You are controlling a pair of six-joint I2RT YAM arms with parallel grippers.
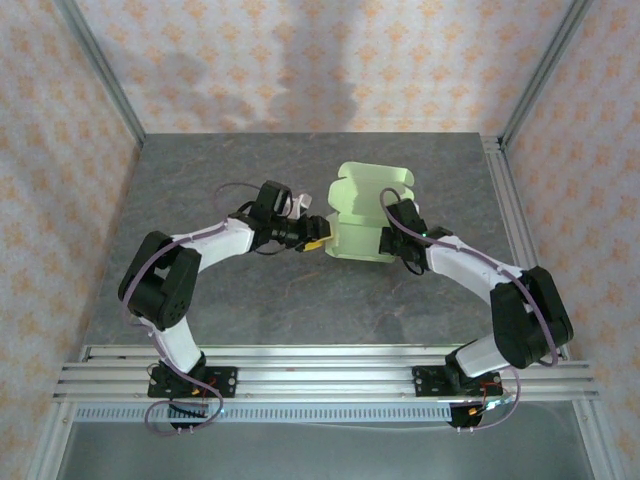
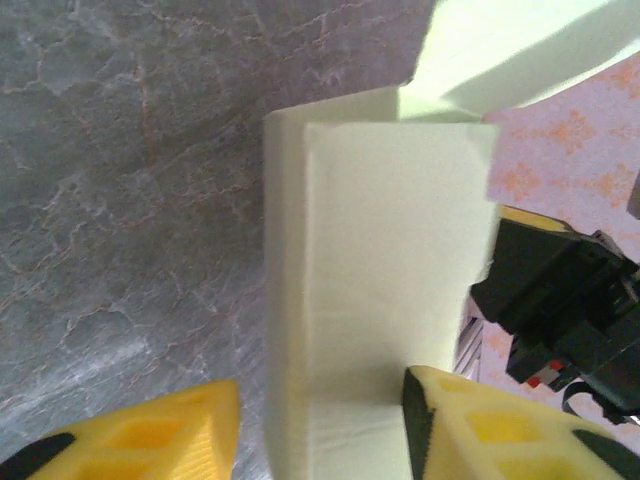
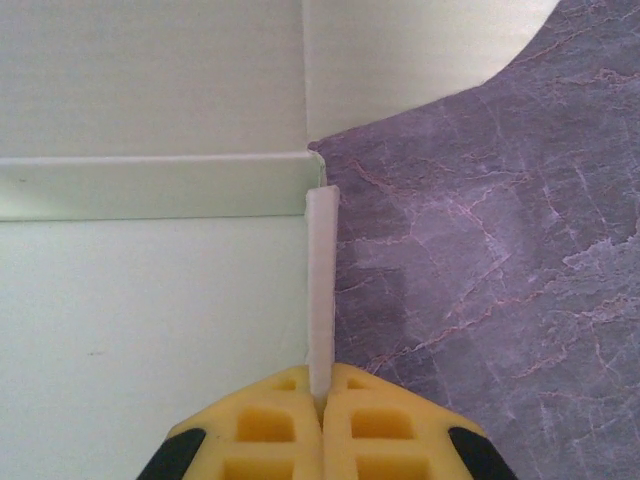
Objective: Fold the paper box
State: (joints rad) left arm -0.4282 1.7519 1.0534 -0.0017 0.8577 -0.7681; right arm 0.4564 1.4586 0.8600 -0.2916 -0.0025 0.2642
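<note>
the paper box (image 1: pixel 365 215) sits near the middle of the grey marbled table (image 1: pixel 250 290), a pale green card partly folded up, with scalloped flaps at its far side – it lies between the two arms. the left gripper (image 1: pixel 322 243) is at the box's left edge, and in the left wrist view its yellow fingers stand apart around an upright folded wall of the card (image 2: pixel 380 280): one finger (image 2: pixel 480 420) lies against the panel's face, the other (image 2: pixel 150 430) is just off the folded corner with a sliver of table showing between. the right gripper (image 1: pixel 388 240) is at the box's right edge – in the right wrist view its fingers (image 3: pixel 270 425) are pressed together on a thin raised strip of card that runs along the edge of a flat panel (image 3: pixel 150 320), beside bare tabletop.
</note>
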